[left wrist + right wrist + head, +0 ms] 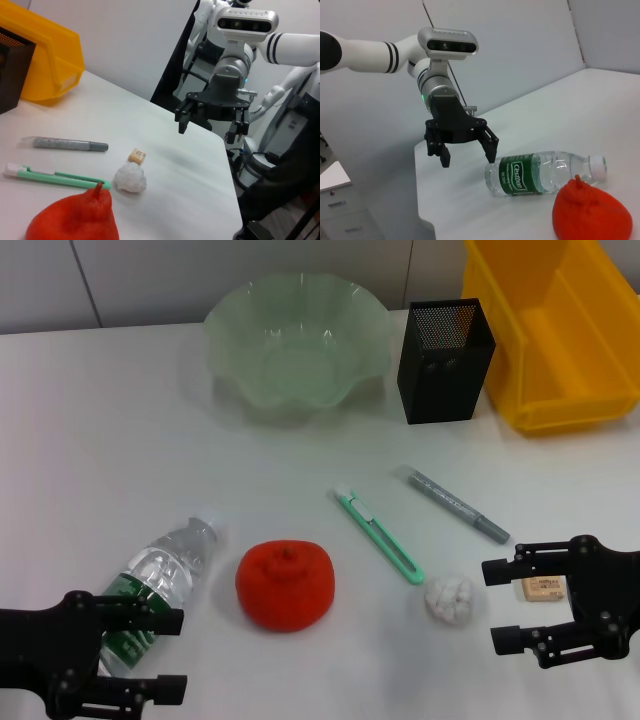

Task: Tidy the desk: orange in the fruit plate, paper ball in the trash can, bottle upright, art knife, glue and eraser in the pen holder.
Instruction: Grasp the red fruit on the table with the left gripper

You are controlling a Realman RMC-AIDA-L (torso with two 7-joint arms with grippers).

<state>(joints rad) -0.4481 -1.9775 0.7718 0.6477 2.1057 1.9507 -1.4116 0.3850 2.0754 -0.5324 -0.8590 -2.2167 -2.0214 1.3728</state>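
You see the pale green glass fruit bowl (297, 345), black mesh pen holder (445, 360) and yellow plastic bin (555, 335) holding nothing. The red-orange fruit (286, 584) and the other items lie on the white desk (100, 440). Left claw (170, 655) and right claw (500, 605) hover open.

My feeds are bright and even, lit softly from overhead. The white surface (120, 440) glares a little, and the translucent pale green glass bowl (297, 345) casts only a faint shadow. Beside the black left hand (165, 655), the clear plastic bottle (160, 585) catches small highlights. Focus holds sharp throughout.
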